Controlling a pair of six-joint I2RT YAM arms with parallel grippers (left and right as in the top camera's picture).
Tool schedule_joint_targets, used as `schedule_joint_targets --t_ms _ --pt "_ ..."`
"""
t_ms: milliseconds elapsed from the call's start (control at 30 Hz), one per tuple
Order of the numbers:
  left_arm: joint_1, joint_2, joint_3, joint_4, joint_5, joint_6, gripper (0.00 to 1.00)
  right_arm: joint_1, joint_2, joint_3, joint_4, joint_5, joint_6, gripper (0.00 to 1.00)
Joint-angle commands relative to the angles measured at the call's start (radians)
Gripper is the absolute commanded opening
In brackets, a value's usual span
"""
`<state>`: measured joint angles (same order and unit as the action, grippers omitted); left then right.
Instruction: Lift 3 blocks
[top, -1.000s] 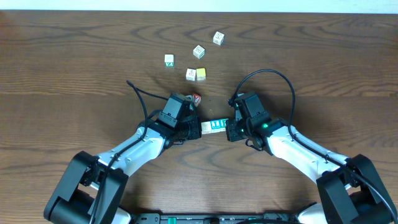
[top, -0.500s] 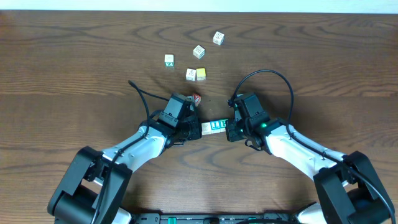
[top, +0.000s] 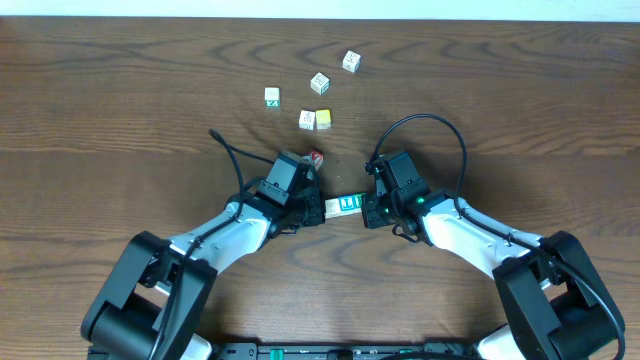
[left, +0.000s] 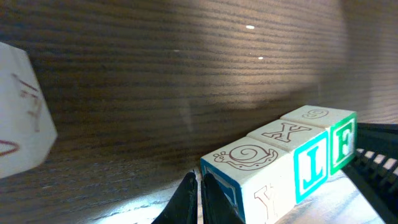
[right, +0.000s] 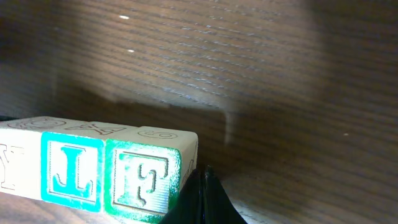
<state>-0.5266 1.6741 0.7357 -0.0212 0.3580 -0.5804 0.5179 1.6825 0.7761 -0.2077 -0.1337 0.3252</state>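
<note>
1. Arms reach inward from both sides; left gripper (top: 314, 208) and right gripper (top: 366, 209), each with fingers closed together, press opposite ends of the blocks (top: 345, 204), a row of three mid-table (top: 100, 110).
2. Whether the row touches the wood cannot be told; white cube (left: 18, 118) is cut off at the frame edge.
3. Lettering: cream block (left: 249, 158) Y, blue block (left: 311, 167) T, green block (right: 143, 180) F.

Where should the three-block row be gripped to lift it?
At its end faces, squeezed inward from both sides, as the shut left gripper and right gripper do: the row is three loose cubes, so only end pressure holds the middle T block.
</note>
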Motion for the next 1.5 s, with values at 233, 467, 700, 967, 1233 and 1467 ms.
schedule_joint_targets --t_ms 233,467,700,967,1233,1467 --pt "-0.073 0.044 0.056 0.060 0.134 0.003 0.07 0.069 0.021 0.020 0.024 -0.203 -0.009 0.01" --pt "-0.072 0.044 0.056 0.051 0.117 0.004 0.07 0.069 0.021 0.020 -0.010 -0.141 -0.016 0.02" --pt "-0.072 0.043 0.056 0.005 0.037 0.005 0.07 0.060 0.021 0.021 -0.021 -0.103 -0.027 0.02" --pt "-0.072 0.043 0.056 -0.069 -0.046 0.033 0.07 0.057 0.021 0.021 -0.033 -0.089 -0.053 0.04" --pt "-0.072 0.043 0.056 -0.113 -0.133 0.033 0.07 0.057 0.021 0.021 -0.047 -0.072 -0.054 0.04" --pt "-0.072 0.043 0.056 -0.121 -0.222 0.033 0.08 0.057 0.021 0.021 -0.047 -0.072 -0.054 0.04"
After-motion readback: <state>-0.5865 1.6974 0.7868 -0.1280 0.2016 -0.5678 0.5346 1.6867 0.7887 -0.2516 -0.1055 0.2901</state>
